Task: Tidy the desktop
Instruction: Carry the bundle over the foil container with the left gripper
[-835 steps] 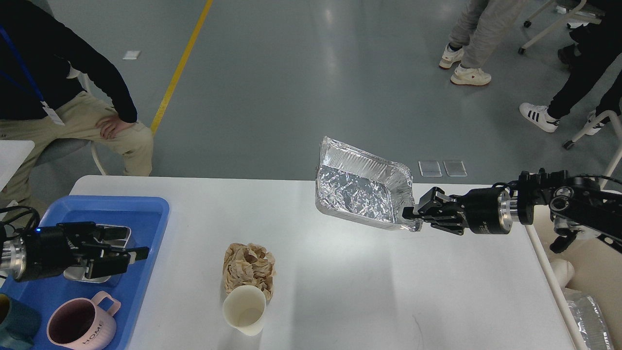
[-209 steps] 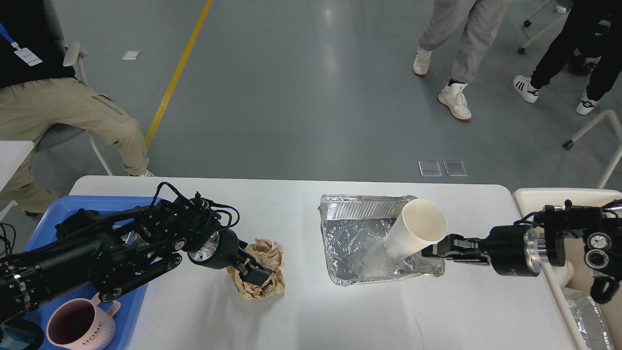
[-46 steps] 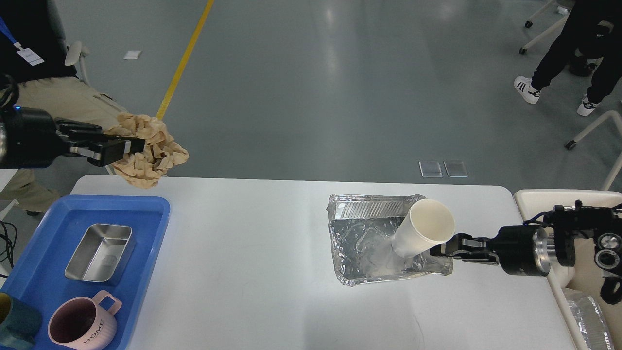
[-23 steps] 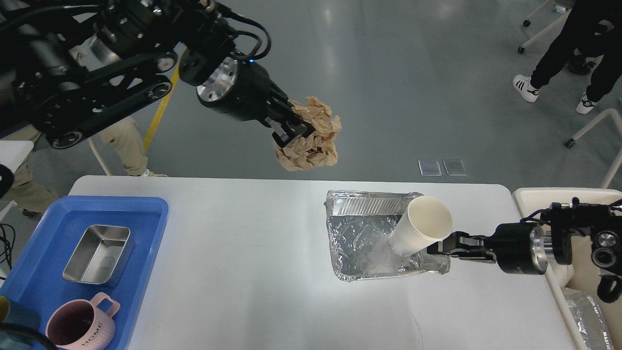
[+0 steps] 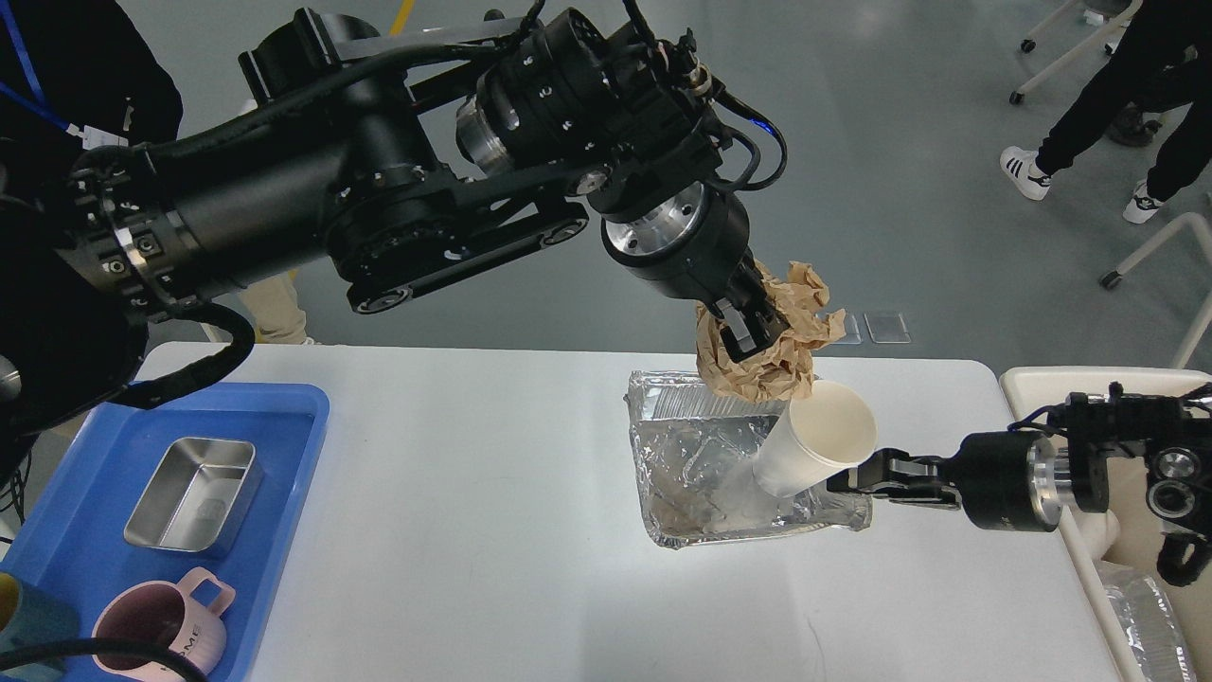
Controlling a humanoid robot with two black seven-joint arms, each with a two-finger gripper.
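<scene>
Left hand (image 5: 748, 333) was clamped on a wad of crumpled brown paper (image 5: 772, 355), held in the air above the far end of the foil tray (image 5: 682, 474) and just above the rim of the paper cup (image 5: 814, 438). Paper looked clear of the tray; can't tell whether it touched the cup rim. Right hand (image 5: 846, 480) came in low from the right, fingers pinched on the tray's near-right rim, right beside the cup. Cup sat tilted inside the tray, mouth facing up and toward the right. Tray was held above the white desk (image 5: 492, 568), right of centre. Blue tray (image 5: 275, 493) sat at the desk's left edge with a steel box (image 5: 194, 494) and a pink mug (image 5: 161, 635) in it. Cream bin (image 5: 1042, 384) stood off the desk's right end.
</scene>
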